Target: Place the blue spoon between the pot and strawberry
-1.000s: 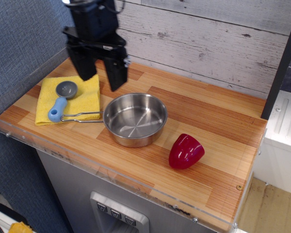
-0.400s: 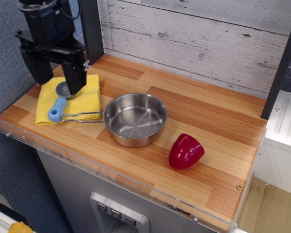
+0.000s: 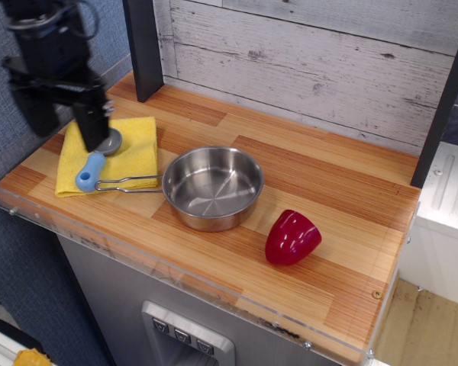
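The blue spoon (image 3: 91, 171) lies on a yellow cloth (image 3: 130, 156) at the left of the counter, blue handle toward the front; its grey bowl is partly hidden behind a finger. The steel pot (image 3: 212, 187) sits mid-counter, its wire handle (image 3: 126, 184) pointing left toward the spoon. The dark-red strawberry (image 3: 291, 237) lies to the pot's right front, apart from it. My gripper (image 3: 65, 126) hangs open above the cloth's left part, over the spoon's bowl end, holding nothing.
A dark post (image 3: 143, 49) stands at the back left by the plank wall. A clear acrylic lip (image 3: 137, 255) runs along the counter's front and left edges. A blue-grey panel lies at the far left.
My gripper has moved left from above the pot's left rim to over the yellow cloth and spoon. The spoon, pot and strawberry have not moved.
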`<state>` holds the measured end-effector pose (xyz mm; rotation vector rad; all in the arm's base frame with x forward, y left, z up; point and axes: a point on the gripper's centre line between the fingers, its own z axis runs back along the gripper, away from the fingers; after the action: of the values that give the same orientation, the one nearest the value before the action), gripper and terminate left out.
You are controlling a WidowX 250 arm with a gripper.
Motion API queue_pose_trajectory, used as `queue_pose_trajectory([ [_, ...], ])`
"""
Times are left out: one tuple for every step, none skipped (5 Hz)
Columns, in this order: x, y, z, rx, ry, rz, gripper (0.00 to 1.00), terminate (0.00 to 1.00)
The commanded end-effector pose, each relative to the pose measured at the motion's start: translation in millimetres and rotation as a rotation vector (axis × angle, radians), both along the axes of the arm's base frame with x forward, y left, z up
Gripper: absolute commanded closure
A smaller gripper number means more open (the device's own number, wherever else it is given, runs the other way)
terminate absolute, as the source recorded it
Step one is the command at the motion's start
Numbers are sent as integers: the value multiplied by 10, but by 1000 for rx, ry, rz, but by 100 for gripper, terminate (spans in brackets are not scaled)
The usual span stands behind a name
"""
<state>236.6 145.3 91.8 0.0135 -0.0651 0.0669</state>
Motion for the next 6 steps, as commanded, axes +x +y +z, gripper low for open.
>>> queue_pose_trajectory([
  [82,244,-93,13,-23,21,0,0],
  [73,261,-202,10,-16,17,0,0],
  [84,257,-356,2,7,12,0,0],
  [149,233,-409,8,17,10,0,0],
  [247,207,-472,11,25,14,0,0],
  [310,140,-546,22,42,5,0,0],
])
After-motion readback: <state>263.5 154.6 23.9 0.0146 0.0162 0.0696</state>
